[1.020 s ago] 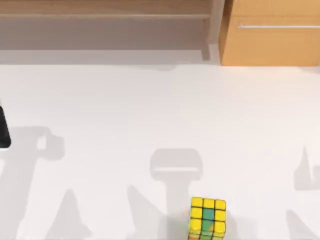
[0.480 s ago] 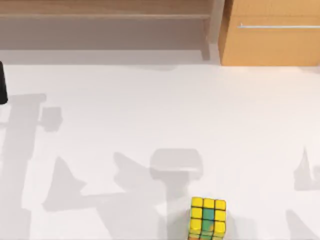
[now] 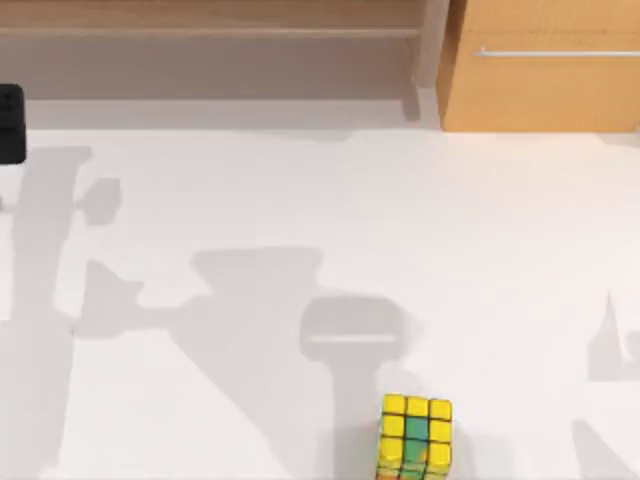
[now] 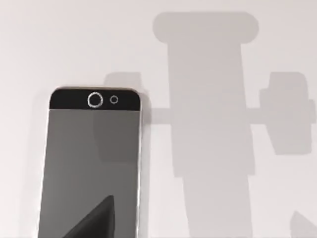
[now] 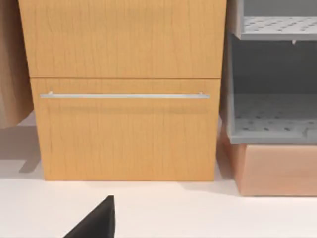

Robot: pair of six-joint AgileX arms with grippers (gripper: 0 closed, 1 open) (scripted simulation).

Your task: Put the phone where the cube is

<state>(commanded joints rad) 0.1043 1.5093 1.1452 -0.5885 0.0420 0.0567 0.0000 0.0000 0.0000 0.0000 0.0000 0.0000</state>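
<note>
1. At the far left edge of the top view, near the table's back edge, a black part of my left arm [image 3: 10,124] juts into view; its fingers are out of sight there, so whether they are apart or together I cannot tell.
2. In the left wrist view the phone [image 4: 91,163] lies flat on the white table [image 3: 300,200] — a grey slab with a dark end band carrying a ringed lens and a smaller dot beside it.
3. A black fingertip [image 4: 96,222] of the left gripper shows at the lower edge of that view, overlapping the phone's grey face; whether it touches the phone I cannot tell.
4. Broad grey shadows of the arms fall across the table from the left side toward the middle.
5. The cube [image 3: 415,436] sits on the table at the near edge, right of centre — yellow tiles on top with a green centre column, orange lower down, black grid lines. Nothing touches it.
6. At the back right stands a wooden cabinet [image 3: 545,65] with a thin metal handle [image 3: 555,52].
7. The right wrist view faces that cabinet's drawer front, with a grey perforated shelf [image 5: 272,119] beside it; one black fingertip [image 5: 96,220] of the right gripper shows, and its state I cannot tell.
</note>
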